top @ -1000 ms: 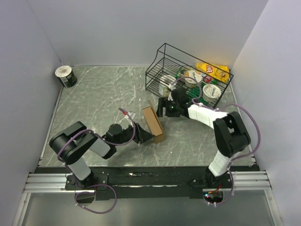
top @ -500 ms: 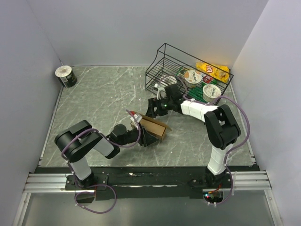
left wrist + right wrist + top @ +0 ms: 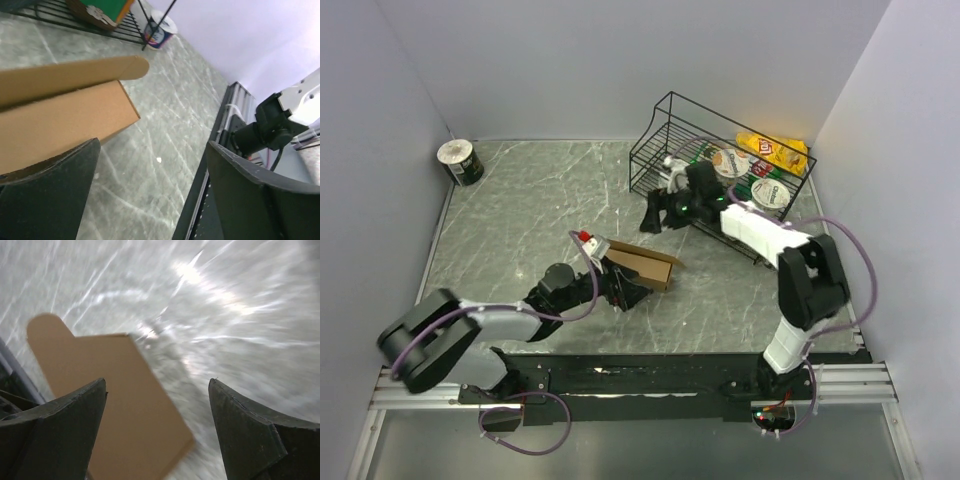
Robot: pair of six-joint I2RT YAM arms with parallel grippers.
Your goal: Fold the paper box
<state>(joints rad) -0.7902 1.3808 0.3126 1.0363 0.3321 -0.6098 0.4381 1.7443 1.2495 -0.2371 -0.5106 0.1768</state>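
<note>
Cardboard box mid-table, both end effectors released.

Paper box [image 3: 642,264] lies on the marbled table [image 3: 520,200], a rounded flap jutting from one end. The left end effector [image 3: 623,292] sits just beside the box's near edge, fingers spread wide. The right end effector [image 3: 653,217] hangs apart from it, near the black wire basket [image 3: 665,130], fingers equally spread.

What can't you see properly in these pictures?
- Left wrist view: the paper box runs off the left edge, hiding its full shape.
- Right wrist view: blur smears the box's edges.
- Top view: the left hand is dark beside the box; touching or not is unclear.
- Top view: labels on the cups in the wire basket are too small.
</note>
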